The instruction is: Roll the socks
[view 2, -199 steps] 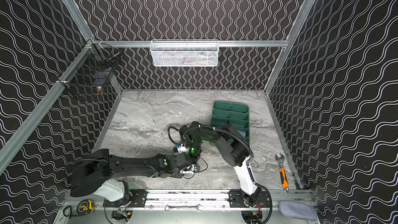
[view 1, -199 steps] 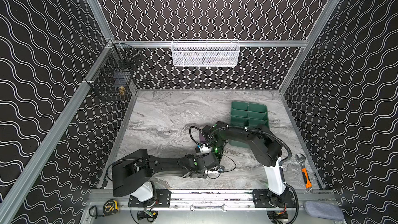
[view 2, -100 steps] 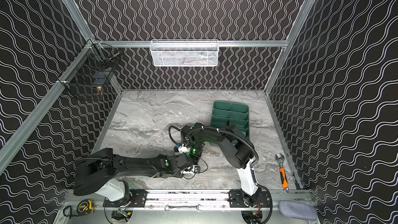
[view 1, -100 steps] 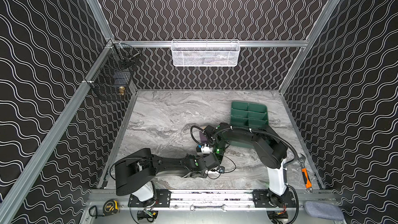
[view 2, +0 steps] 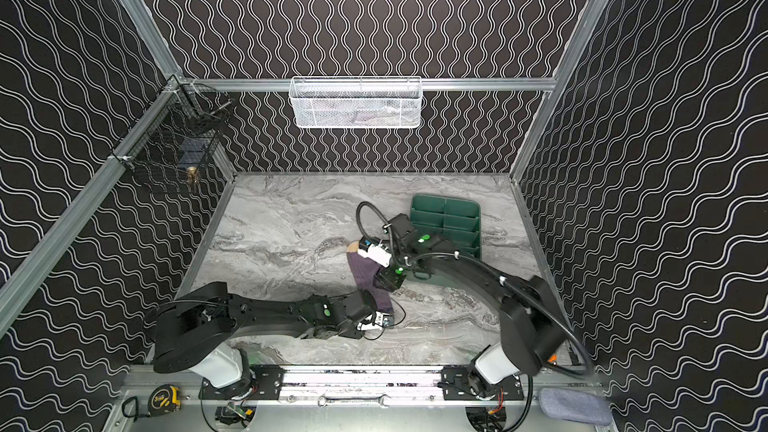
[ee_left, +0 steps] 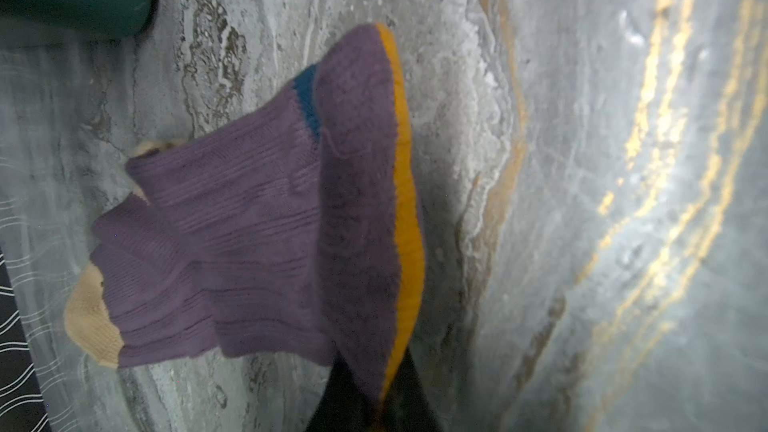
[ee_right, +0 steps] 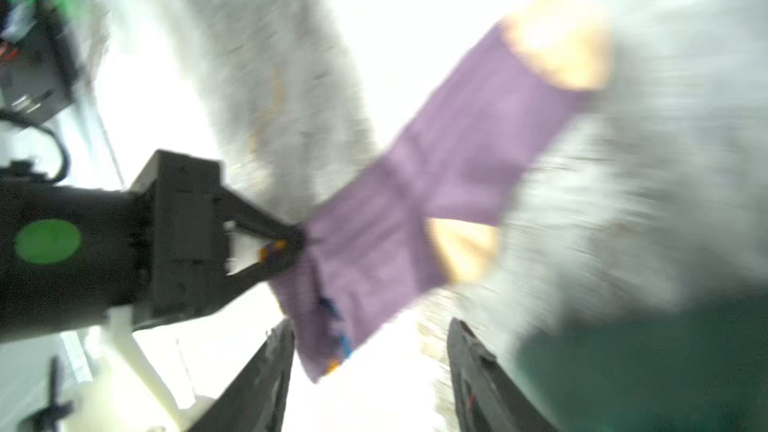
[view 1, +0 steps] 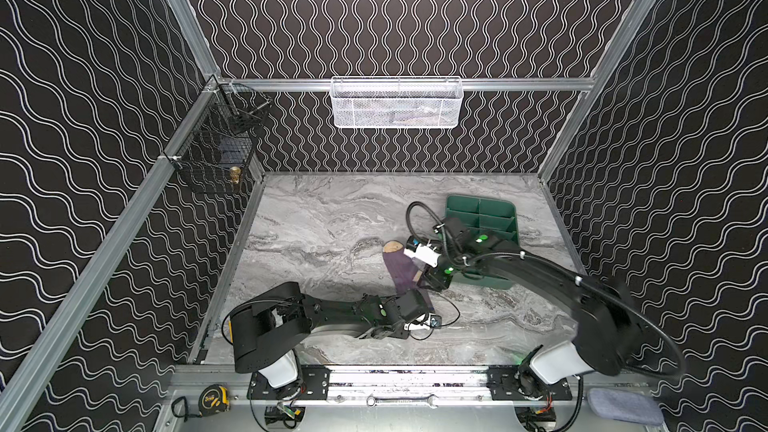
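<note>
Nearest me, on front rail: tape measure (view 1: 214,396) and grey cloth pad (view 1: 623,405). 
I have left fingers (ee_right: 286,238) clamped tight on orange-edged cuff of purple sock (view 1: 401,270). 
Sock sits mid-worktop (view 1: 332,222), running away from me, tan heel folded partway along, tan toe at far end. 
I see right fingers (ee_right: 274,367) spread wide well above worktop, gripping nothing (right wrist view badly blurred, so contact I cannot tell). 
Further back, green tray (view 1: 482,218) right of sock. 
White basket (view 1: 395,101) on back wall.
</note>
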Controlling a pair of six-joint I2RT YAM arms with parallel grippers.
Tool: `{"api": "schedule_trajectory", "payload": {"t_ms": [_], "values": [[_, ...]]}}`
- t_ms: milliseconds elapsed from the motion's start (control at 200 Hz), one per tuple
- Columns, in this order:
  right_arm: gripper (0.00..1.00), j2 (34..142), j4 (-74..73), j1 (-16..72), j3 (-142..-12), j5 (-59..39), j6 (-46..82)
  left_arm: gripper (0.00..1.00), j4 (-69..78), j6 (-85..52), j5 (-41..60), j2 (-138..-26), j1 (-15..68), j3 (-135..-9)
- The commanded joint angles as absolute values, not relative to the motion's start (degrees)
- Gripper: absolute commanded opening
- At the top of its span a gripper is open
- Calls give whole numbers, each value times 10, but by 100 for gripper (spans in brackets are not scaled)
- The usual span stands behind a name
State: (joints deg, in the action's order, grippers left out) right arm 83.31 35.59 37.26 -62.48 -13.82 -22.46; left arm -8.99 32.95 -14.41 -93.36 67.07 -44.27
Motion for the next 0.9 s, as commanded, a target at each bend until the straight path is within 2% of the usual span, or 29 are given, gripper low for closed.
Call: {"api": "schedule_trajectory", "payload": {"t_ms": [0,200,425,556,731,801,896], "values": [[64,785,284,345,-611,-37,-173,0,-188,310,-62,-936,654,-451],[62,718,266,317,-604,84,-116,0,-282,314,44,-924,598,-487],[57,597,265,341,-504,86,-218,0,-337,284,143,-959,523,-532],[57,489,232,383,-428,77,-300,0,-336,264,175,-965,492,-534],[52,358,220,446,-331,-32,-496,0,-352,263,225,-978,456,-551],[52,348,213,494,-303,-24,-552,0,-362,263,240,-993,443,-564],[51,389,195,575,-287,32,-589,0,-375,261,252,-1015,432,-580]]}}
